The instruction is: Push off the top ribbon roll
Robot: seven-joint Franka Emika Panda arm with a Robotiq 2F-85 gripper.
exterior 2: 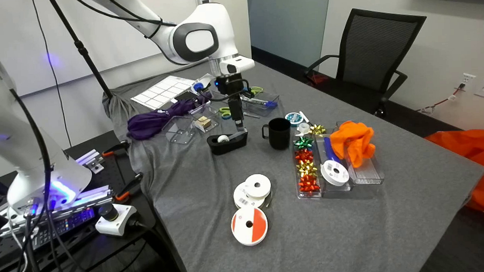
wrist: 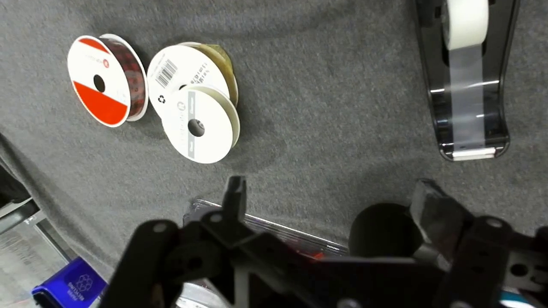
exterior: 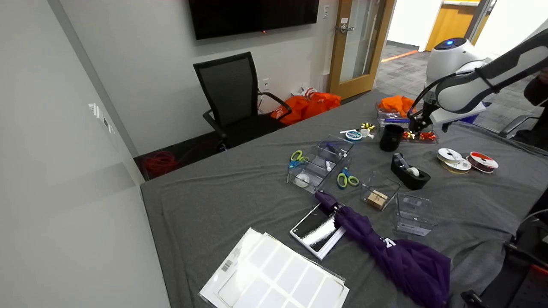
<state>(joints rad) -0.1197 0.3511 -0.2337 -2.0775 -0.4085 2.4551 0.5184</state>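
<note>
The top ribbon roll [wrist: 216, 130] is a small white spool with a dark centre hole. It lies partly over a wider white spool with gold ribbon [wrist: 175, 68] and looks slightly tilted in the wrist view. Both exterior views also show the top roll [exterior: 448, 155] [exterior 2: 258, 185] on that lower spool [exterior: 461, 166] [exterior 2: 241, 197]. A red-and-white spool [wrist: 92, 68] sits beside them. My gripper [wrist: 330, 182] is open and empty, its fingers wide apart. It is above the table, apart from the rolls, near the tape dispenser and mug in an exterior view [exterior 2: 239, 126].
A black tape dispenser [exterior 2: 226, 146] and a black mug [exterior 2: 279, 134] stand near the rolls. Clear trays with bows [exterior 2: 307, 168], a white spool [exterior 2: 335, 173] and orange cloth [exterior 2: 353, 142] lie beyond. A purple umbrella [exterior: 372, 237] and clear boxes [exterior: 415, 214] are further off.
</note>
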